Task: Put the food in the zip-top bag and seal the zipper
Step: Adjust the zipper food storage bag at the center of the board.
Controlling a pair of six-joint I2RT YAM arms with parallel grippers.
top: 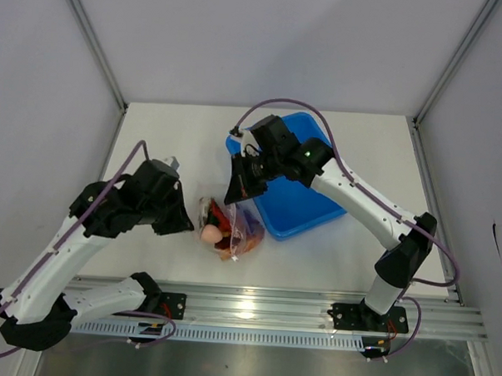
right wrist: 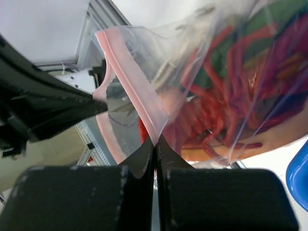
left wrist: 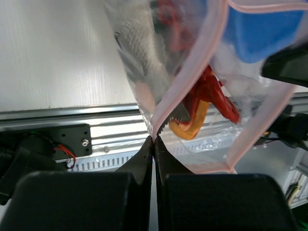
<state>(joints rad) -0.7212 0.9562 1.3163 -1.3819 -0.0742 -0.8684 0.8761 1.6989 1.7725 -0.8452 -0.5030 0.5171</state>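
The clear zip-top bag (top: 230,229) hangs between both grippers, just above the table and left of the tub. The food is inside it: a pale egg (top: 211,234), a red lobster (left wrist: 214,96), a yellow pepper (left wrist: 189,129), a grey fish (left wrist: 132,43) and something green (right wrist: 269,21). My left gripper (left wrist: 154,140) is shut on the edge of the bag's mouth, on the pink zipper strip (left wrist: 192,72). My right gripper (right wrist: 155,143) is shut on the opposite side of the pink strip (right wrist: 130,72). From above, the left gripper (top: 189,225) and right gripper (top: 232,200) flank the bag. No slider shows.
A blue rectangular tub (top: 300,198) lies right of the bag, under the right arm. The metal rail (top: 254,305) with the arm bases runs along the near edge. Grey walls enclose the white table (top: 178,135) on three sides.
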